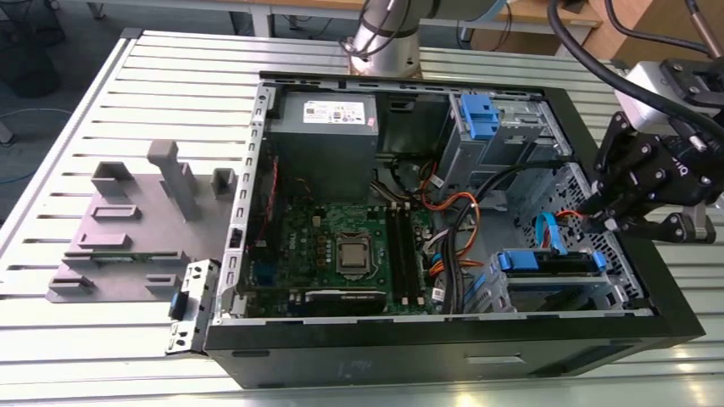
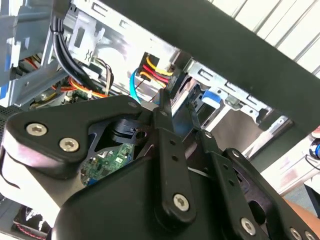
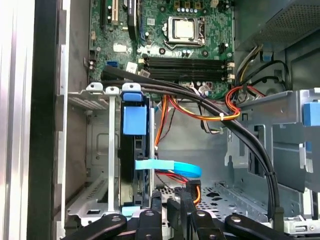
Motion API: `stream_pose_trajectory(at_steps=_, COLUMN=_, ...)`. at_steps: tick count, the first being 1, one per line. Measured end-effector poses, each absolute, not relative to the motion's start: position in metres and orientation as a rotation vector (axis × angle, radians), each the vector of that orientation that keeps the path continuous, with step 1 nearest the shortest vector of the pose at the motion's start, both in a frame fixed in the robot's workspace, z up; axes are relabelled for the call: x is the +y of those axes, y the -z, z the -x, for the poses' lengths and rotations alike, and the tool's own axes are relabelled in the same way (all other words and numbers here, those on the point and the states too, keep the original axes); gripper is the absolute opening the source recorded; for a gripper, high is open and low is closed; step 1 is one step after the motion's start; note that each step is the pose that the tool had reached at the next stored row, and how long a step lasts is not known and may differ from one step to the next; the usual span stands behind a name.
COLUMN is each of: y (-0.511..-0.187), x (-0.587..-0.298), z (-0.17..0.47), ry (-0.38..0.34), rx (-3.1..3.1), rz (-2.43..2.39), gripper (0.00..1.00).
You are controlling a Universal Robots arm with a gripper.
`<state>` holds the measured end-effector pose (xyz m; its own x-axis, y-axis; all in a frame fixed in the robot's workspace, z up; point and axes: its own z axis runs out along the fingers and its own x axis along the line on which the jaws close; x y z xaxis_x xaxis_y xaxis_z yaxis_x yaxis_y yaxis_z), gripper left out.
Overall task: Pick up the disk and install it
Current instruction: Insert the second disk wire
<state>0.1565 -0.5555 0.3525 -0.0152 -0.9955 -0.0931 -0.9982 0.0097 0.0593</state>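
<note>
My gripper (image 3: 170,202) has its fingers (image 3: 156,200) drawn close together with nothing between them, as I read it from the first wrist view, where the black tips stand a little apart near the floor of the case; the second wrist view shows the same narrow pair (image 2: 165,107) side by side, empty.

Just beyond the tips stands the disk (image 3: 134,150), already seated on edge in the drive cage (image 3: 95,150) with its blue carrier tab at the upper end; its long axis runs straight away from the fingers toward the motherboard (image 3: 165,30), so the drive lies directly ahead of the gripper and slightly to one side (I judge the installing largely done, though I cannot see whether the carrier has latched). A light blue data cable (image 3: 170,167) curls off the disk's side, close to the fingertips; black and orange power leads (image 3: 220,117) arch across above.

In the exterior view the gripper (image 1: 616,222) hangs over the edge of the computer case (image 1: 374,360) at the exterior view's right, wrist tipped inward, with the disk (image 1: 548,263) low in its bay just beside and below it.
</note>
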Motion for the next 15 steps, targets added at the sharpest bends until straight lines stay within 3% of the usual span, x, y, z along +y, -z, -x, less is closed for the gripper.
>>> stream_pose_trajectory(at_steps=15, y=-0.3437, x=-0.5533, z=-0.1654, ry=-0.168, rx=2.215, rz=2.187, gripper=0.29)
